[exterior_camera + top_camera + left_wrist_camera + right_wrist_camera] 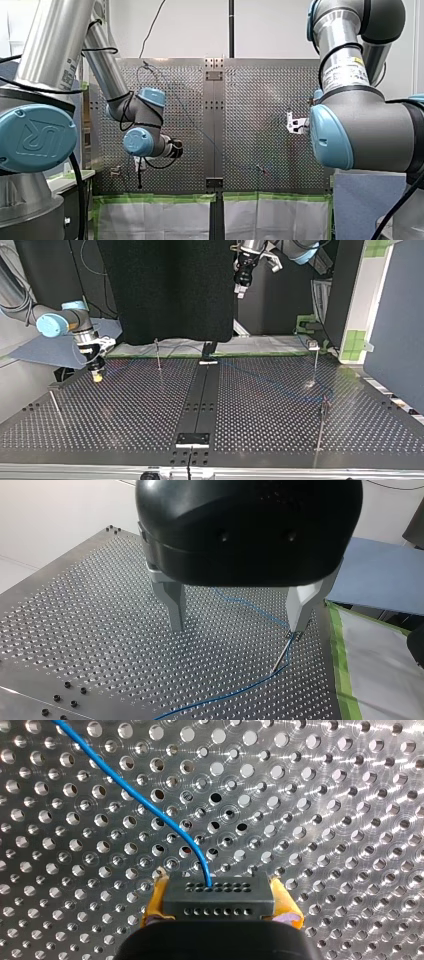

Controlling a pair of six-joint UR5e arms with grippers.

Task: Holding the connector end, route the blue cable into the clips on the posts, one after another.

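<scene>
In the right wrist view my right gripper (220, 914) is shut on the dark connector (217, 895), with a yellow pad on each side of it. The blue cable (150, 807) leaves the connector and curves away over the perforated plate. In the top view that gripper (97, 374) hangs low over the table at the view's left. My left gripper (237, 627) stands open, with nothing between its metal fingers (175, 610). A thin post (282, 655) stands just under one of them, and the blue cable (248, 606) runs past its tip. The top view shows my left gripper (241, 287) high above the table.
Thin posts stand on the perforated table (125, 420): one at the back (157, 352), one at the back right (316, 360), one at the front right (322, 425) and one at the left (54, 405). A dark rail (202, 395) runs down the middle.
</scene>
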